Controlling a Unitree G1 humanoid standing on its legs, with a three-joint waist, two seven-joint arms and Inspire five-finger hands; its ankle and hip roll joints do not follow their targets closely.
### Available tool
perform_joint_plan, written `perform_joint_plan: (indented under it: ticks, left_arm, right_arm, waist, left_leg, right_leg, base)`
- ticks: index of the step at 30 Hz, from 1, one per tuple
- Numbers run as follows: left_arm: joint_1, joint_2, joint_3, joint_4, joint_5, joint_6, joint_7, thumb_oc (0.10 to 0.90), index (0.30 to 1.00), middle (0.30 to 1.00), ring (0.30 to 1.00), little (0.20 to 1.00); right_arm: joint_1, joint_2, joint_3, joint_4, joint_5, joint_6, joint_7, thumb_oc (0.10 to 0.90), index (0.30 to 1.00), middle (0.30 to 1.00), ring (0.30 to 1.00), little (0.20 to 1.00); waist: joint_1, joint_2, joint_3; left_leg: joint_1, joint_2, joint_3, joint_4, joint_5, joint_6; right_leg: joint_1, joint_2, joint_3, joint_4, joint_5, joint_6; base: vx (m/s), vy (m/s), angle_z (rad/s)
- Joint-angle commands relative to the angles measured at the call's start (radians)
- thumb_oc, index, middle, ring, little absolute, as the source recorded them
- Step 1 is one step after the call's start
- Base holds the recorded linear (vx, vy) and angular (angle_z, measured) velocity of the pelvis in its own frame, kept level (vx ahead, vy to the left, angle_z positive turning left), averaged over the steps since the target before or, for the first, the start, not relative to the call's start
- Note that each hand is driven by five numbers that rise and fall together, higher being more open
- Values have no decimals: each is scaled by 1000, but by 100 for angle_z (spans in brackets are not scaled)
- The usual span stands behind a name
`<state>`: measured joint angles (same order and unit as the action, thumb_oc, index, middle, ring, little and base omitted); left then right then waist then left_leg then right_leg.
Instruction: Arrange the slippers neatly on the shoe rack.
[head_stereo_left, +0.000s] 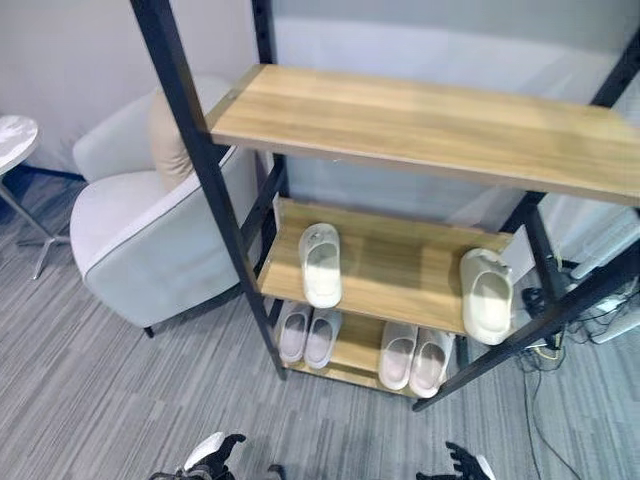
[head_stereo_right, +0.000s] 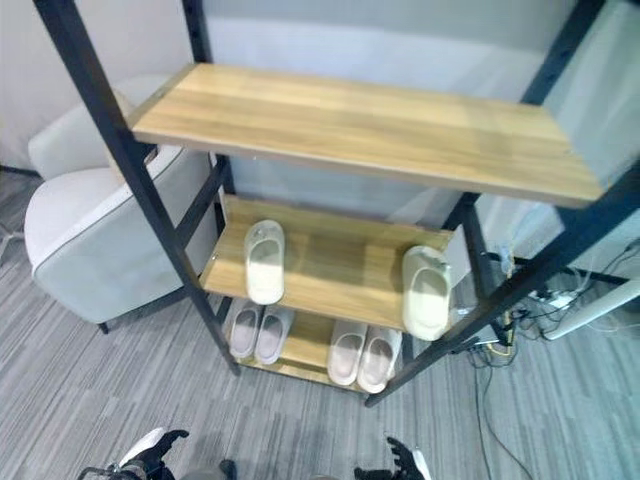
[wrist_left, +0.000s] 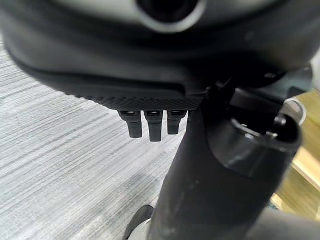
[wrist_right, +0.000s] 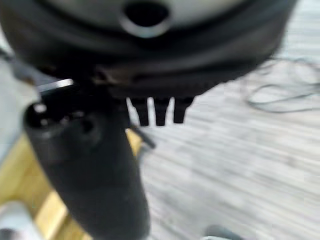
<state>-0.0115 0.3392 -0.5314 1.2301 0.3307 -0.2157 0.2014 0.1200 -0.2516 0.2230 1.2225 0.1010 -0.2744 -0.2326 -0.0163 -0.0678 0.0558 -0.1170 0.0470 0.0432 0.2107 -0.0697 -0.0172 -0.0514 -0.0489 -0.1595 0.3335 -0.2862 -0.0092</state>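
Observation:
The shoe rack (head_stereo_left: 195, 140) has a black frame and wooden shelves. On its middle shelf (head_stereo_left: 400, 262) one pale slipper (head_stereo_left: 321, 263) lies at the left. A second slipper (head_stereo_left: 487, 293) lies at the right end, far from the first and overhanging the front edge. Two more pairs stand side by side on the bottom shelf, one left (head_stereo_left: 308, 335) and one right (head_stereo_left: 415, 358). My left hand (head_stereo_left: 215, 455) and right hand (head_stereo_left: 462, 465) hang low in front of the rack, well short of it. In the wrist views each hand's fingers (wrist_left: 152, 125) (wrist_right: 160, 111) are straight and hold nothing.
The top shelf (head_stereo_left: 430, 125) is bare wood. A grey armchair (head_stereo_left: 150, 230) with a beige cushion (head_stereo_left: 168, 140) stands close to the rack's left. A small round white table (head_stereo_left: 15, 140) is at the far left. Cables (head_stereo_left: 590, 310) lie on the floor at the right.

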Motion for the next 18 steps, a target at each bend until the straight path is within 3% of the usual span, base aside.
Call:
perform_joint_plan:
  ticks: [1, 4, 8, 10, 11, 12, 15, 18]
  left_arm:
    - [-80, -129, -77, -63, 88, -96, -16, 800, 900, 900, 900, 900]
    - [-81, -165, -104, -72, 77, -98, -37, 800, 900, 900, 900, 900]
    - [-91, -174, -152, -226, -6, -128, -78, 800, 900, 900, 900, 900]
    - [-91, -134, -176, -385, -81, -143, -125, 800, 900, 900, 900, 900]
    - [-88, -127, -177, -397, -88, -137, -132, 800, 900, 900, 900, 900]
    - [-79, -78, -174, -544, -125, -136, -176, 800, 900, 900, 900, 900]
    - [-75, -18, -171, -687, -130, -140, -211, 800, 900, 900, 900, 900]
    - [-67, 29, -155, -805, -186, -146, -251, 800, 900, 900, 900, 900]
  right_arm:
    - [-9, -69, -59, 5, 43, -23, -23, 800, 900, 900, 900, 900]
    - [-10, -63, -77, 38, 84, -23, -24, 800, 900, 900, 900, 900]
    - [7, -55, -87, 60, 119, -13, -22, 800, 900, 900, 900, 900]
    - [13, -64, -100, 63, 128, -3, -25, 800, 900, 900, 900, 900]
    - [14, -63, -100, 63, 128, -2, -24, 800, 900, 900, 900, 900]
    - [7, -71, -115, 74, 126, 8, -24, 800, 900, 900, 900, 900]
    - [-8, -86, -117, 67, 104, 20, -19, 800, 900, 900, 900, 900]
    - [-26, -92, -125, 33, 130, 18, -2, 800, 900, 900, 900, 900]
  waist:
    - [-4, 59, -38]
    - [-9, 71, -46]
    - [-6, 79, -22]
    - [2, 82, 0]
    - [0, 80, -1]
    - [3, 97, 2]
    - [9, 114, -10]
    - [11, 117, -21]
  left_leg:
    - [73, 46, -28, -113, 50, -49]
    - [97, 51, -22, -146, 69, -57]
    - [69, 45, -45, -119, 89, -67]
    - [36, -21, -74, -82, 66, -50]
    - [32, -23, -76, -75, 62, -48]
    - [44, -62, -97, -98, 38, -30]
    - [62, -90, -115, -150, 40, -7]
    - [92, -89, -98, -198, 55, -2]
  right_leg:
    - [28, 17, 43, -166, 128, 78]
    - [72, 27, 47, -231, 142, 77]
    - [102, 20, 33, -284, 170, 71]
    - [102, 8, 20, -293, 182, 75]
    - [103, 6, 18, -293, 181, 77]
    - [92, 14, 28, -285, 180, 82]
    - [80, 16, 50, -295, 197, 96]
    - [98, 9, 65, -319, 208, 106]
  base:
    - [-31, -112, -8]
    - [-44, -101, -21]
    - [-91, -52, -4]
    - [-86, 6, 12]
    - [-53, 57, 27]
    - [-44, 88, 30]
    - [19, 84, 18]
    - [132, 101, -10]
